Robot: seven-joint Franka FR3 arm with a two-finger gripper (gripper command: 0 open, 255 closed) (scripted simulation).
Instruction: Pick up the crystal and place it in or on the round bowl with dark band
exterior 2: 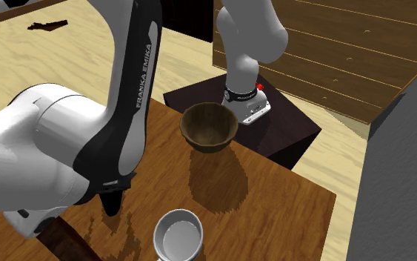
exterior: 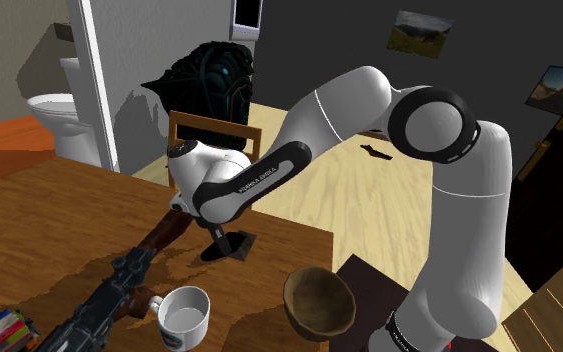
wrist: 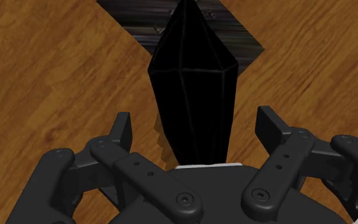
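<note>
Neighbouring the black crystal [wrist: 193, 95]: rifle [exterior: 99, 300], white mug [exterior: 184, 315], brown bowl [exterior: 319, 300].

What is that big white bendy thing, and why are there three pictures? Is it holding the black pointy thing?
The white bendy thing is a robot arm with a black pincer at its end. One picture is taken from beside its stand, one from another spot above the table, one from a camera on the hand. On the wooden table are a brown bowl, a white mug and a black crystal. The pincer is open, a finger on each side of the crystal, not touching, so nothing is held yet.
</note>
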